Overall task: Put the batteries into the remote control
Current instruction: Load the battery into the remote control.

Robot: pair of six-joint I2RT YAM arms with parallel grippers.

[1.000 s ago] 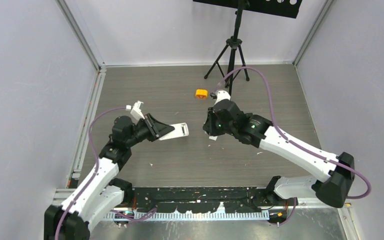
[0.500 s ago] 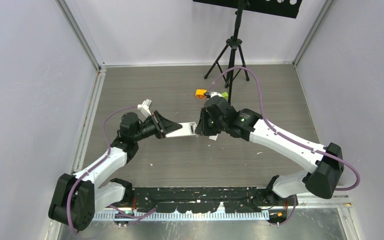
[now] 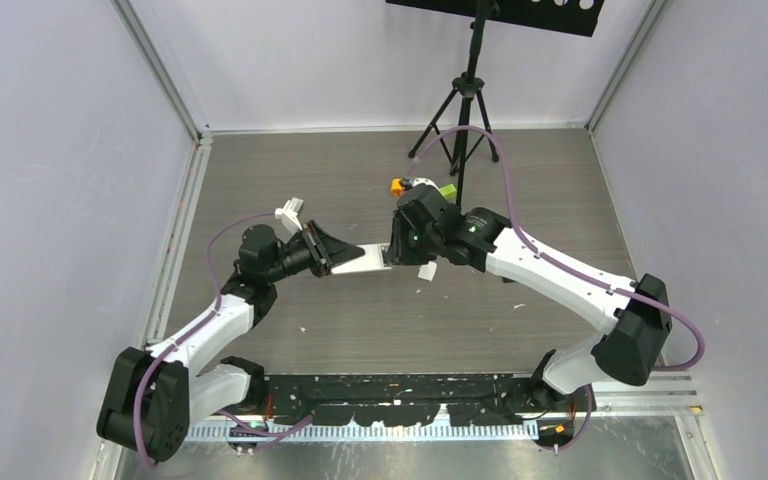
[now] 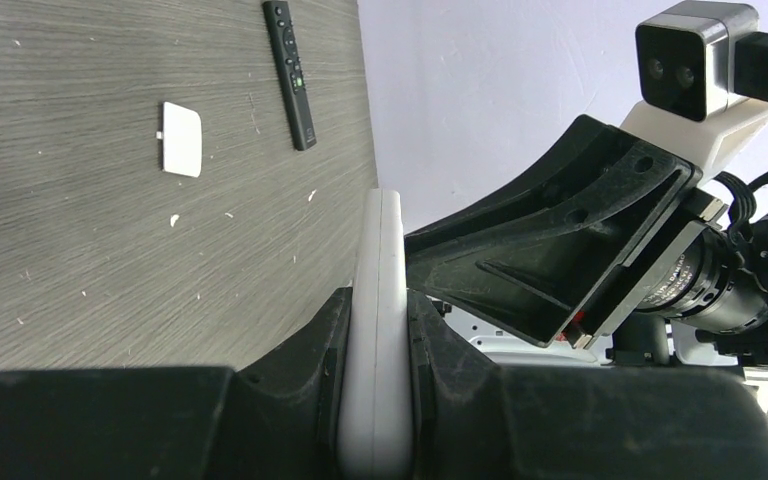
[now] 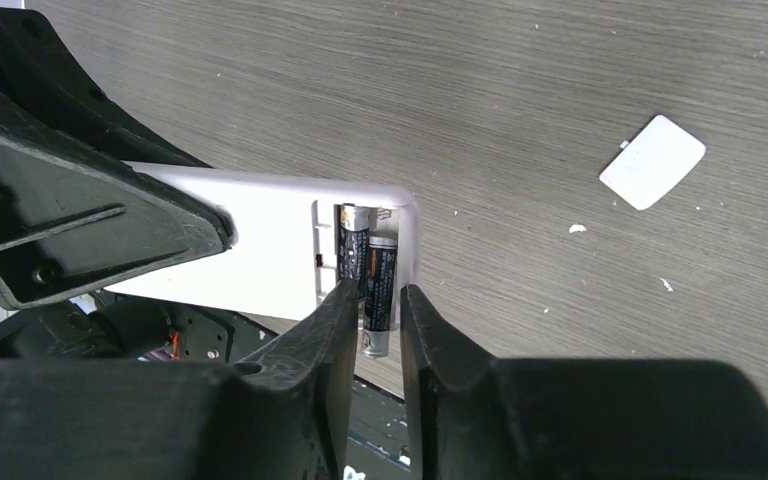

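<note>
Top external view: on a grey wood-grain table (image 3: 290, 180), the left claw (image 3: 345, 257) is clenched on one end of a white remote control (image 3: 370, 258), holding it level above the surface. The right claw (image 3: 396, 256) meets the remote's free end from the right. A small white battery cover (image 3: 426, 272) lies on the table just near of the right claw. An orange block (image 3: 398, 186) and a lime green block (image 3: 447, 190) sit just beyond the right arm, beside a black tripod (image 3: 465, 100).

Left wrist view: the white remote control stands on edge, pinched firmly between the two black fingers (image 4: 440, 350). Beyond it on the table lie the white cover and a slim black remote (image 4: 290, 75).

Right wrist view: the remote's open compartment faces the camera. One dark battery (image 5: 353, 245) lies inside it. A second battery (image 5: 381, 265) lies alongside, its near end sticking past the remote's edge, between the right claw's fingers. The fingers stand close on either side; I cannot tell whether they press on it.
</note>
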